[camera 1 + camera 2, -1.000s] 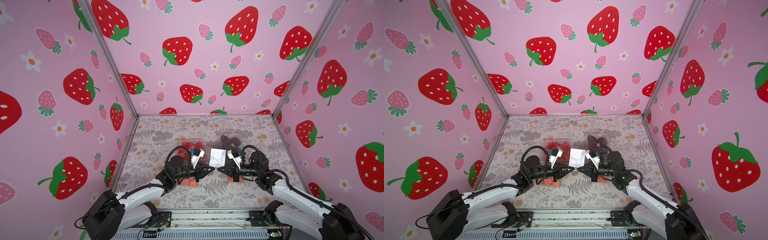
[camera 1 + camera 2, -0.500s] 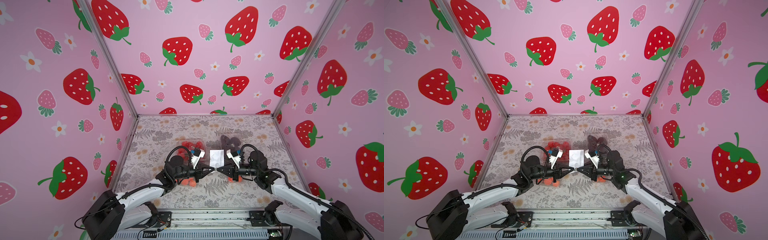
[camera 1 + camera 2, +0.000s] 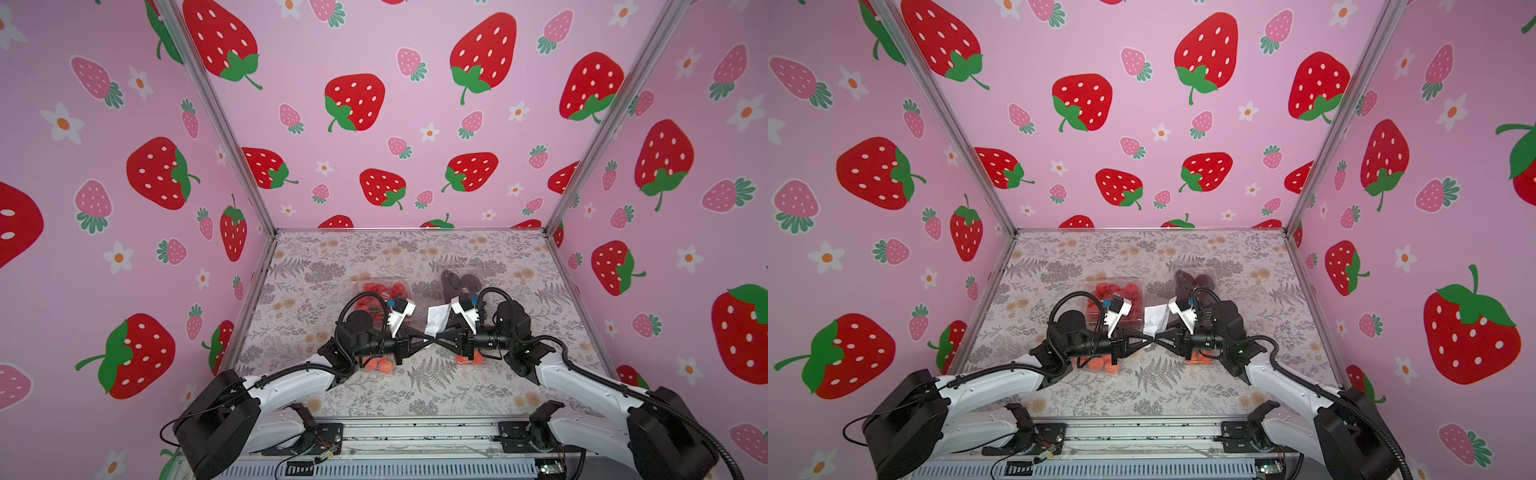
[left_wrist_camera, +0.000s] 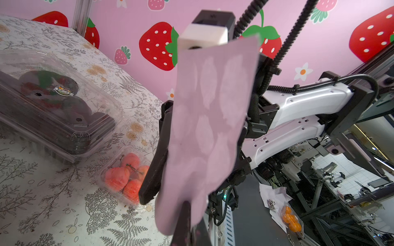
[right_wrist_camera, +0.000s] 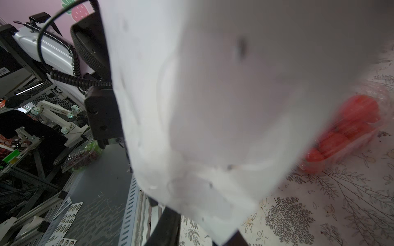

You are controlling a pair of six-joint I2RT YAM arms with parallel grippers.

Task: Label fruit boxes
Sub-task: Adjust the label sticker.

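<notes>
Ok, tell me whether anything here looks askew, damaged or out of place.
The white paper sticker sheet stands out. It is up off the floral-patterned table, pinched at its lower end by the left tool, and it looks creased and curled rather than flat. No fruit is spilled.

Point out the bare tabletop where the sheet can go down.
Free: the far strip behind the strawberry box and dark-fruit box; both side margins along the walls; the near table between the arms. Crowded: the middle, orange-fruit boxes under the arms, sheet held between them.
</notes>
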